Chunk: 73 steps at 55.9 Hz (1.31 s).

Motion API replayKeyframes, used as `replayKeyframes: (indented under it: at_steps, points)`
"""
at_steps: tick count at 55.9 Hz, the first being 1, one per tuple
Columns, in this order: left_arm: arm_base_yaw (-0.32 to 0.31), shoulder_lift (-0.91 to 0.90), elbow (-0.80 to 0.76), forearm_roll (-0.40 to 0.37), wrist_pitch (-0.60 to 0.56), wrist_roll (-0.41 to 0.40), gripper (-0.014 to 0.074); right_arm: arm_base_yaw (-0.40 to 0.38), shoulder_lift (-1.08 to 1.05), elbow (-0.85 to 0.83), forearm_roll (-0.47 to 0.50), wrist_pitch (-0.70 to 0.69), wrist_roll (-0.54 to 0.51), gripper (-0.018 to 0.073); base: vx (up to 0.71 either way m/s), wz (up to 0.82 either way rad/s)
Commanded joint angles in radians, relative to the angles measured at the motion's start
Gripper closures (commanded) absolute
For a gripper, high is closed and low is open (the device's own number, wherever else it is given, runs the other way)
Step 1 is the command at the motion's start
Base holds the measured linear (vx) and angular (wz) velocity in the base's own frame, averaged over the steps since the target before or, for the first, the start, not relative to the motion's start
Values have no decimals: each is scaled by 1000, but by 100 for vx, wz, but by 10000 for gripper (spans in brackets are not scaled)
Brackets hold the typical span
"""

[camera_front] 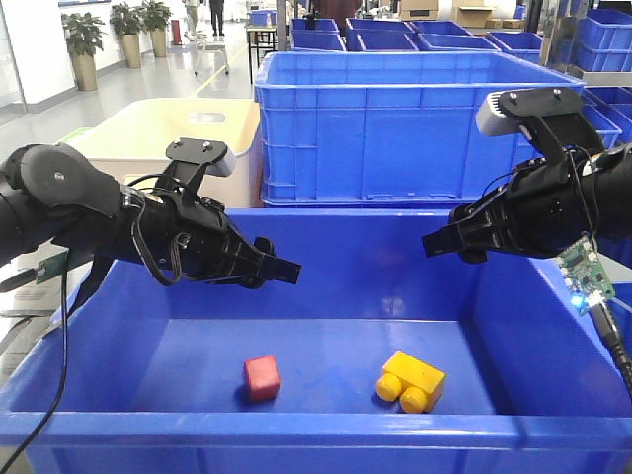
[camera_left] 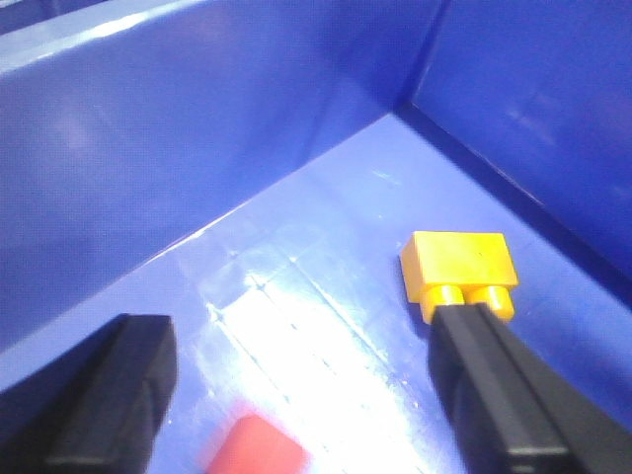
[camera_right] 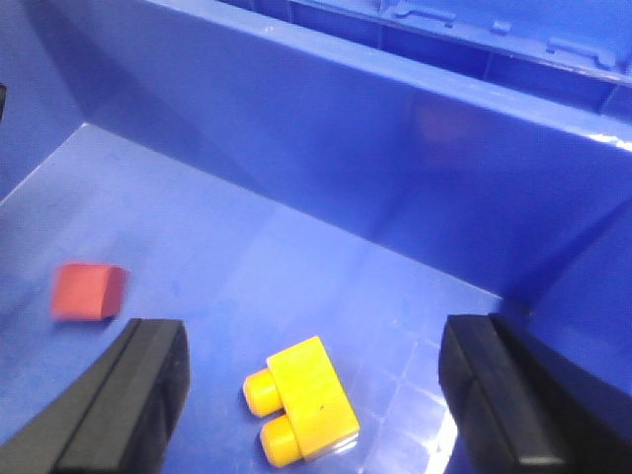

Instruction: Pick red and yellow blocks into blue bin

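Resting on the floor of the blue bin (camera_front: 118, 395), the red cube (camera_front: 262, 377) sits at lower centre of the front view and the yellow brick (camera_front: 411, 381) just to its right, apart from each other. The brick lies tipped, its two round studs pointing toward the camera, which looks like a drop rather than a careful set-down. Both pieces being inside the tub, the task reads as done or v. nearly so.

The left gripper (camera_front: 281, 269) hangs at centre-left of the front view, above the bin floor & well clear of the cube. Its wrist cam shows two dark fingers (camera_left: 99, 395) spread wide at the bottom corners with nothing between them; the cube (camera_left: 259, 449) is a blurred red patch at the bottom edge, so its exact pose there can't be read.

The right gripper (camera_front: 439, 242) hangs at centre-right, also over the bin interior. Its wrist cam shows the jaws wide apart and empty, the brick (camera_right: 301, 400) at lower centre between the fingers (camera_right: 123, 405) but far below, the cube (camera_right: 89, 291) at left.

Both arms point inward over the tub, probably because each released from above its own side.

Behind stand a taller blue crate (camera_front: 415, 128) and a cream tub (camera_front: 158, 133).
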Motion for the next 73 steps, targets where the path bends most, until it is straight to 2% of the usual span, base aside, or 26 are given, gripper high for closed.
replayKeyframes:
  at_steps: [1,6,11,14,19,22,25,29,33,38,44,49,53,61,73]
  points:
    - [-4,-60,-36,-33,-33,0,-49,0,-41,-33,13,-56,-10,3,0,0]
    - [-4,-82,-36,8,-24,-3,15,0,-52,-33,12,-55,-10,44,0,0]
    - [0,-124,-36,75,-22,-22,165,0,-82,-33,0,-57,-10,148,0,0]
    - [0,-156,-36,132,-22,-53,287,0,-105,-33,-22,-56,-10,238,0,0]
    - [0,-229,-36,296,-6,-139,610,0,-155,-33,-57,-33,-8,448,0,0]
    - [0,-272,-35,375,12,-194,606,0,-189,-31,-69,-20,-7,579,0,0]
    - [0,-315,-21,421,23,-244,605,0,-226,-19,-66,-19,-6,575,0,0]
    - [1,-386,53,443,-6,-252,604,0,-300,50,-57,-54,-30,575,0,0]
    - [4,-491,210,441,-89,-254,603,0,-407,191,-43,-151,-74,573,0,0]
    - [4,-645,449,405,-255,-265,601,0,-563,423,-36,-310,-115,572,0,0]
    - [4,-865,758,318,-470,-264,600,0,-748,679,21,-531,-121,569,0,0]
    - [4,-1021,947,292,-582,-265,598,0,-863,845,86,-687,-124,569,0,0]
    - [4,-1140,1056,292,-612,-267,597,0,-921,910,97,-766,-125,569,0,0]
    - [4,-1267,1127,292,-606,-274,597,0,-943,936,94,-798,-125,569,0,0]
    - [4,-1310,1131,294,-594,-274,597,0,-943,936,94,-849,-125,569,0,0]
